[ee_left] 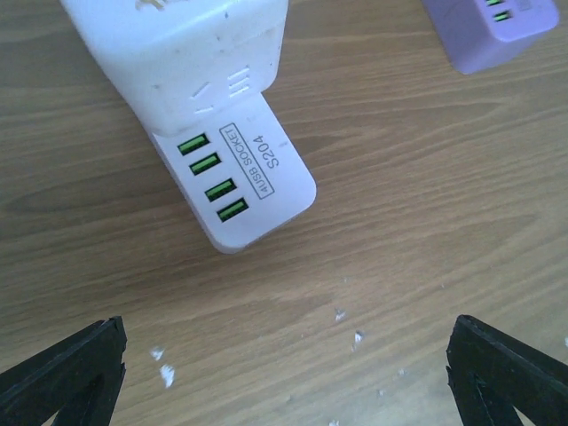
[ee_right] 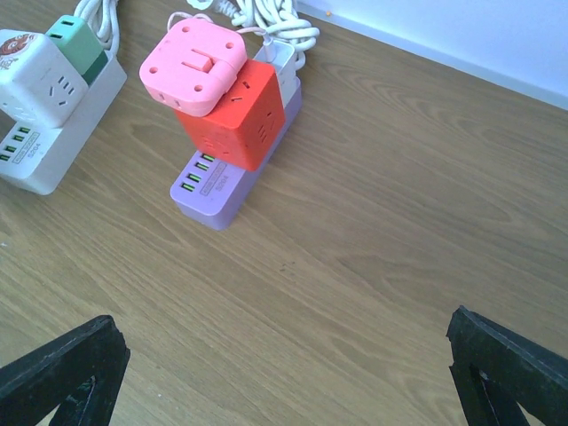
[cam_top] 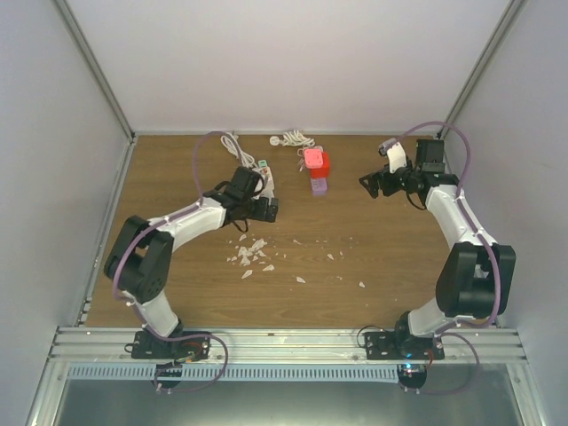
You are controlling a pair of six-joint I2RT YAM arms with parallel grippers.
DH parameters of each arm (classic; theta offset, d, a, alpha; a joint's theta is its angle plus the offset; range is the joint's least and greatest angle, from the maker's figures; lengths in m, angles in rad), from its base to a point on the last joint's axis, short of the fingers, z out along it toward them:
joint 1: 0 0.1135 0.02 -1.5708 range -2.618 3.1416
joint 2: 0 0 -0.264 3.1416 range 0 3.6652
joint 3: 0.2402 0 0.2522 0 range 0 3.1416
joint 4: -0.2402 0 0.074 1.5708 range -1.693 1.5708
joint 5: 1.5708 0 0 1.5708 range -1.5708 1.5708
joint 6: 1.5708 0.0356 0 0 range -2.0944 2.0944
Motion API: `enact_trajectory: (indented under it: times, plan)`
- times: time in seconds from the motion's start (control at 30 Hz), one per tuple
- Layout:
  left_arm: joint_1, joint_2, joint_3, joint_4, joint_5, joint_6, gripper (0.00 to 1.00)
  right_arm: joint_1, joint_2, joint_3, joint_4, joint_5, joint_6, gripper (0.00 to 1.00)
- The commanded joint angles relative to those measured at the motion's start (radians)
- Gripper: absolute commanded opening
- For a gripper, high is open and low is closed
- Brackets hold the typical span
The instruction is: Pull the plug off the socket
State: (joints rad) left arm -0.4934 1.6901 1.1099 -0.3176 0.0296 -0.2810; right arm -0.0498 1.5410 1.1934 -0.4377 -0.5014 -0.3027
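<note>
Wood-grain surface [cam_top: 373, 266] inside a white-walled enclosure, white crumbs [cam_top: 253, 253] scattered mid-surface. My left gripper [ee_left: 284, 373] is spread wide and holding nothing. It hangs just short of the white strip [ee_left: 240, 177], whose USB end points toward me. The white cube plug [ee_left: 177, 44] sits on top of that strip, with a green plug [ee_right: 78, 40] behind it. My right gripper [ee_right: 284, 373] is also wide open and empty, well apart from the purple strip [ee_right: 222, 191], which carries a red cube [ee_right: 240, 120] and a tilted pink adapter [ee_right: 195, 64] on top. Both strips lie at the far middle of the surface, with cords coiled behind them. I can't tell for sure which plug is meant; my guess is the white cube, since my left is lined up on it. Handling judgement: hard smooth plastic, rigid, light, probably slippery at the rounded corners, and the prongs will grip the socket. I'd take it across two flat opposite sides, low on the body, and pull straight up. The strip is light and would likely lift with it, so the other gripper should pin the USB end down.
</note>
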Motion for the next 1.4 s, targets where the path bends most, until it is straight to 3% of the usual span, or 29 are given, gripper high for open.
enact_trajectory:
  times: [0.0,0.6,1.07,1.37]
  plan:
    - [-0.034,0.093,0.056,0.075,-0.119,-0.085,0.99,0.006,0.003,0.018,-0.007,0.005,-0.013,1.00]
    - [-0.042,0.314,0.227,0.046,-0.239,-0.172,0.92,0.006,0.010,-0.003,-0.020,0.010,-0.030,1.00]
    - [-0.037,0.309,0.179,0.077,-0.308,-0.109,0.69,0.004,-0.011,-0.020,-0.031,0.013,-0.041,1.00]
    - [0.039,0.243,0.099,0.070,-0.213,0.001,0.54,0.004,-0.005,-0.002,-0.046,0.009,-0.047,1.00]
